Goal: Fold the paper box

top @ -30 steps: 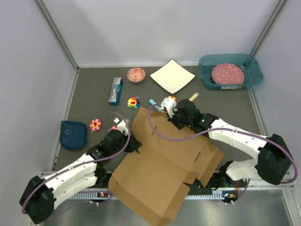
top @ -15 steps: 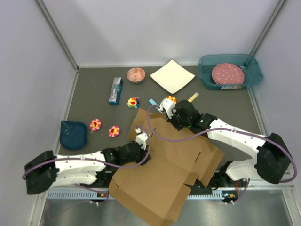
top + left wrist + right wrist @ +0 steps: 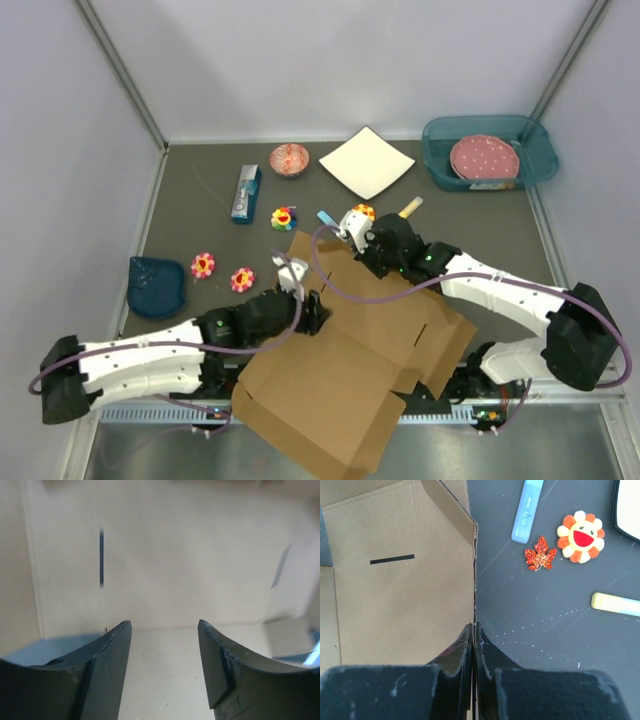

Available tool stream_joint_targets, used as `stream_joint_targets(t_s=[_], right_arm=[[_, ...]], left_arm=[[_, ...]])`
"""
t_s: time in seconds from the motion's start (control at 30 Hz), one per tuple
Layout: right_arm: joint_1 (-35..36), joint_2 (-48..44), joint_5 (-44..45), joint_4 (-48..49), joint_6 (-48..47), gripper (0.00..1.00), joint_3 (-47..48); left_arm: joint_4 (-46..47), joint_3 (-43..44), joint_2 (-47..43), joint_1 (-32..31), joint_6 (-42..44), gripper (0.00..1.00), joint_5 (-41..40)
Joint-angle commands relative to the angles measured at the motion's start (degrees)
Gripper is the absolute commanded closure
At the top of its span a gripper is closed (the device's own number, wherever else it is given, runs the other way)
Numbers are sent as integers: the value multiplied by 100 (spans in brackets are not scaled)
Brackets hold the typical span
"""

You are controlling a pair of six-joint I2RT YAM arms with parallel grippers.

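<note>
Early in the fold — sheet mostly flat; at left, left gripper (image 3: 164, 627) spread and empty over the inner panel of the paper box (image 3: 350, 370), sprawled between the arms across the near edge of the table (image 3: 200, 225); at right, right gripper (image 3: 474, 626) pinched tight on a raised far flap. Next, probably — catching a side flap, creasing it upright.

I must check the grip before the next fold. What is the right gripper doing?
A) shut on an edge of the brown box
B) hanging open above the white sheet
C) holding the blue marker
A: in the right wrist view the right gripper is closed on a raised edge of the paper box; the blue marker lies apart.
</note>
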Motion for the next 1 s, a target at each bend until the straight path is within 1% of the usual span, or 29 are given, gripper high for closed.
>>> stream_joint_targets(t_s=[0.0, 0.07, 0.13, 0.17, 0.23, 0.27, 0.33, 0.37, 0.4, 0.47, 0.57, 0.6, 0.67, 0.7, 0.83, 0.87, 0.93, 0.97], right_arm=[[134, -32, 4, 43, 22, 100, 131], [142, -32, -5, 43, 22, 100, 123], [178, -23, 4, 61, 22, 100, 123], [186, -14, 4, 78, 22, 100, 114], [239, -5, 48, 105, 22, 100, 88], [257, -14, 74, 122, 14, 100, 87], [327, -23, 101, 113, -4, 100, 87], [344, -31, 101, 122, -21, 100, 79], [362, -40, 118, 131, -13, 100, 79], [415, -58, 145, 131, -13, 100, 70], [520, -49, 197, 157, -39, 100, 44], [547, -49, 250, 149, -39, 100, 43], [608, -32, 276, 149, -74, 100, 35], [617, -23, 320, 149, -83, 100, 26], [644, 4, 373, 149, -101, 100, 35], [644, 21, 373, 149, -101, 100, 35], [652, 47, 365, 157, -101, 100, 70], [652, 74, 373, 157, -101, 100, 70]], left_arm=[[64, 766, -943, 12, 522, 35, -749], [265, 854, -1128, 12, 740, 31, -1056], [450, 934, -1102, 55, 943, 30, -1276], [494, 1038, -954, 186, 1101, 30, -1478], [495, 1179, -603, 467, 1111, 30, -1463], [678, 1276, -471, 930, 1041, 30, -1140], [951, 1294, -94, 1582, 666, 33, -490], [1056, 1294, 48, 2177, 506, 33, 27], [1353, 1303, 189, 2444, 383, 36, 250], [1627, 1443, 663, 2883, 285, 40, 567], [1918, 1820, 1305, 3000, 382, 49, 674], [1927, 1935, 1463, 3026, 382, 56, 769], [1840, 2215, 1833, 3044, 338, 63, 901], [1848, 2252, 1921, 3044, 320, 65, 1181], [2015, 2095, 2053, 3044, 198, 77, 1578], [2111, 1937, 2027, 3044, 171, 79, 1770], [2130, 1778, 2001, 3044, 145, 80, 1843], [2130, 1638, 1992, 3044, 136, 83, 1843]])
